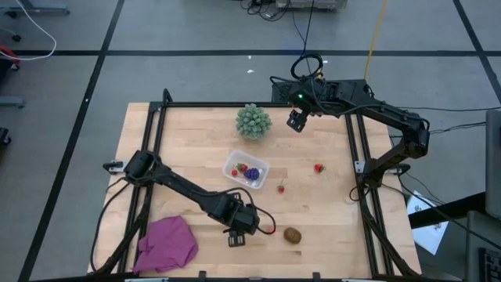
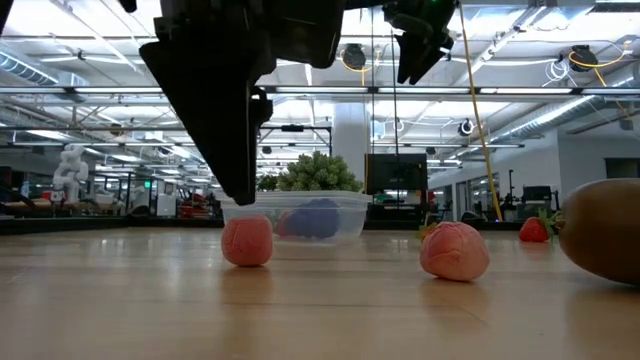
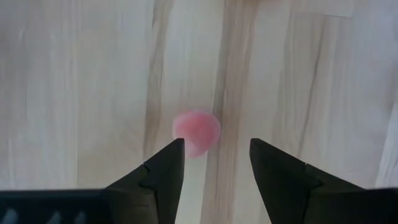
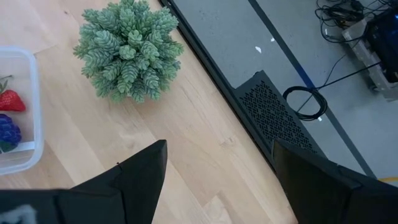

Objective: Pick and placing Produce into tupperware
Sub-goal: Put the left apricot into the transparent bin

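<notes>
My left gripper stands open near the table's front edge, pointing steeply down. A pink berry piece lies on the wood just below and ahead of its fingertips, closer to one finger. In the low view the dark fingers end just above this piece. A second pink piece lies to its right. The clear tupperware at mid-table holds a red strawberry and a purple piece. My right gripper hangs open, high over the far edge beside the green spiky ball.
A brown oval piece lies right of my left gripper. Two small red strawberries sit on the wood right of the tupperware. A magenta cloth lies at the front left corner. A black frame borders the table.
</notes>
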Available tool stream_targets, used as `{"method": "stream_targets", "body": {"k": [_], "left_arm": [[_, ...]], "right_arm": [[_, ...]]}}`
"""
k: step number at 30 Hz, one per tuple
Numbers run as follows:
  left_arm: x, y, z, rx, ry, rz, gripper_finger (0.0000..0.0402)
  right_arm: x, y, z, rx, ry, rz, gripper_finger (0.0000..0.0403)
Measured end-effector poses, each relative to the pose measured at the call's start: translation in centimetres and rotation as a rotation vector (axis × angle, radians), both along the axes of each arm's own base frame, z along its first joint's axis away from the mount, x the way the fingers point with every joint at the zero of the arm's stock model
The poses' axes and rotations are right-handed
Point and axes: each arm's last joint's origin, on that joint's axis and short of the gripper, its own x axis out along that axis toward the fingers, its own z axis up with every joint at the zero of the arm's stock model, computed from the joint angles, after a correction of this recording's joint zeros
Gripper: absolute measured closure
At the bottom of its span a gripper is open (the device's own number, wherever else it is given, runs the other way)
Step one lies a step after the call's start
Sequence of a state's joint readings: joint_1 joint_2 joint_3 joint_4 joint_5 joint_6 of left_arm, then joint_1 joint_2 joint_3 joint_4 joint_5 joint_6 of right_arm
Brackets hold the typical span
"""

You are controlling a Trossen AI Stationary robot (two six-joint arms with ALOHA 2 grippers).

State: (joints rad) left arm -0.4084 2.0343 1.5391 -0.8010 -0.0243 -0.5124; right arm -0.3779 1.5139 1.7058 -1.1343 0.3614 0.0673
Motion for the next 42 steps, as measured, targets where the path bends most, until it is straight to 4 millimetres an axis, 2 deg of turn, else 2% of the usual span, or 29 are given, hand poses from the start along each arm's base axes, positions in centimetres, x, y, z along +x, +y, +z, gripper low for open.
{"method": "stream_targets", "body": {"k": [22, 32, 42], "left_arm": [[0.1, 0.1, -0.5, 0.003, 0.007, 0.006, 0.0215], [-0.2, 0.7, -2.4, -0.028, 0.012, 0.03, 0.0215], [-0.1, 0.8, -2.4, -0.023, 0.007, 0.021, 0.0215]], "right_arm": [[0.0, 0.0, 0.0, 0.002, 0.003, 0.0, 0.0121], [0.0, 0.0, 0.0, 0.002, 0.002, 0.0, 0.0121], [0.0, 0.0, 0.0, 0.001, -0.001, 0.0, 0.0121]]}}
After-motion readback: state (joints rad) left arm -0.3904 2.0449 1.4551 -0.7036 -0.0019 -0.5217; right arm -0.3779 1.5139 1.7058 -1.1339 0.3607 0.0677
